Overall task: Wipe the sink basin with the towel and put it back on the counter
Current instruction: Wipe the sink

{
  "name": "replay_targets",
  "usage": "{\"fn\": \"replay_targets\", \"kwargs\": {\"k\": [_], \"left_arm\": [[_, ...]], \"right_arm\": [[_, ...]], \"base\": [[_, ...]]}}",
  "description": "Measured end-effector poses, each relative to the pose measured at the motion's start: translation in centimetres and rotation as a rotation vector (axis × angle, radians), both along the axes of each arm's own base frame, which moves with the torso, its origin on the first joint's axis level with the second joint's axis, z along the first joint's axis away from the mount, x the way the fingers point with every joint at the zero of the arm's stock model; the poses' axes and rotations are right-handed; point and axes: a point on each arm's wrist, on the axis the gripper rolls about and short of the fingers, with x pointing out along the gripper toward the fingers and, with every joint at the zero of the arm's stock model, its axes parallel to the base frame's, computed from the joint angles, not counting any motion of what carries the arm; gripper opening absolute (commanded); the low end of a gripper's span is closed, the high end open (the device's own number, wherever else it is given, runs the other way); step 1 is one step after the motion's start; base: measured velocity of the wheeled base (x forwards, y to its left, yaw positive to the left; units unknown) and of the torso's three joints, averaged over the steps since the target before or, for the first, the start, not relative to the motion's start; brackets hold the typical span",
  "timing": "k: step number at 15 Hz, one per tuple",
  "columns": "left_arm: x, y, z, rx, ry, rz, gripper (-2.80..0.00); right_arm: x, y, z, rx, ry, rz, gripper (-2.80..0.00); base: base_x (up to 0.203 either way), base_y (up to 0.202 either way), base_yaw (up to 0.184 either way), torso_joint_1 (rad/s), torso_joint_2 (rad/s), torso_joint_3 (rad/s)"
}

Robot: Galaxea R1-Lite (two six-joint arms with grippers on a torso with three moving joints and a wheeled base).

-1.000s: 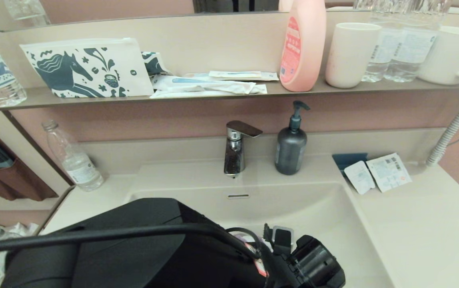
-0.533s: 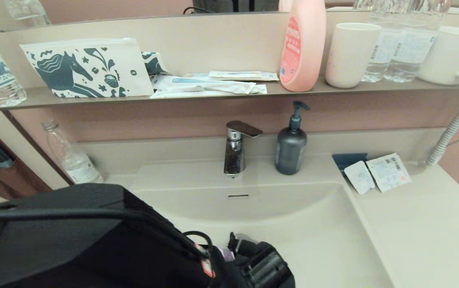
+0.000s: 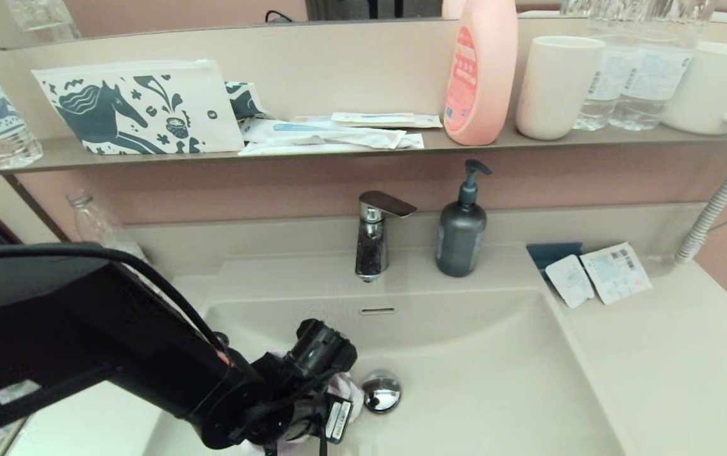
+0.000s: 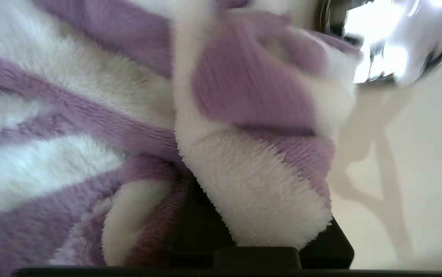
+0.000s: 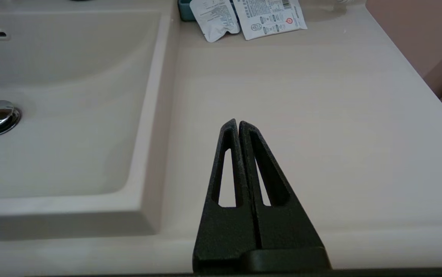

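The purple and white striped towel (image 3: 346,386) lies bunched on the floor of the beige sink basin (image 3: 496,367), just left of the chrome drain plug (image 3: 381,391). My left gripper (image 3: 316,399) reaches down into the basin and is shut on the towel (image 4: 128,115), which fills the left wrist view and hides the fingertips; the drain plug (image 4: 394,34) shines beside it. My right gripper (image 5: 238,122) is shut on nothing and hovers over the counter (image 5: 302,96) to the right of the basin (image 5: 59,127). It is out of the head view.
A faucet (image 3: 373,237) and a dark soap dispenser (image 3: 461,231) stand behind the basin, above the overflow slot (image 3: 377,311). White sachets (image 3: 598,272) lie on the right counter (image 3: 667,367). A clear bottle (image 3: 94,221) stands at back left. The shelf (image 3: 338,155) carries a horse-print pouch, bottles and cups.
My left arm has swept from the right part of the basin to the left, dragging the towel along. The drain plug, covered before, now shows.
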Motion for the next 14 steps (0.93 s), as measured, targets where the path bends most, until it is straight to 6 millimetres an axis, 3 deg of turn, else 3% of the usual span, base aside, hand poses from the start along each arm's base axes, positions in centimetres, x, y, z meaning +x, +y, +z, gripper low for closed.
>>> {"fn": "replay_targets", "kwargs": {"k": [2,5,9,14], "left_arm": [[0.5,-0.7,0.9,-0.027,-0.038,-0.014,-2.8],[1.0,-3.3,1.7,-0.089,-0.118,-0.045,-2.8],[1.0,-6.9,0.5,-0.115,-0.182,-0.02,-2.8],[1.8,-9.2,-1.0,-0.187,-0.249,-0.051,-2.8]], "right_arm": [[0.0,0.0,0.0,0.0,0.0,0.0,-2.8],[0.0,0.0,0.0,0.0,0.0,0.0,-2.8],[0.0,0.0,0.0,0.0,0.0,0.0,-2.8],[0.0,0.0,0.0,0.0,0.0,0.0,-2.8]], "base": [[0.0,0.0,0.0,0.0,0.0,0.0],[0.0,0.0,0.0,0.0,0.0,0.0],[0.0,0.0,0.0,0.0,0.0,0.0],[0.0,0.0,0.0,0.0,0.0,0.0]]}}
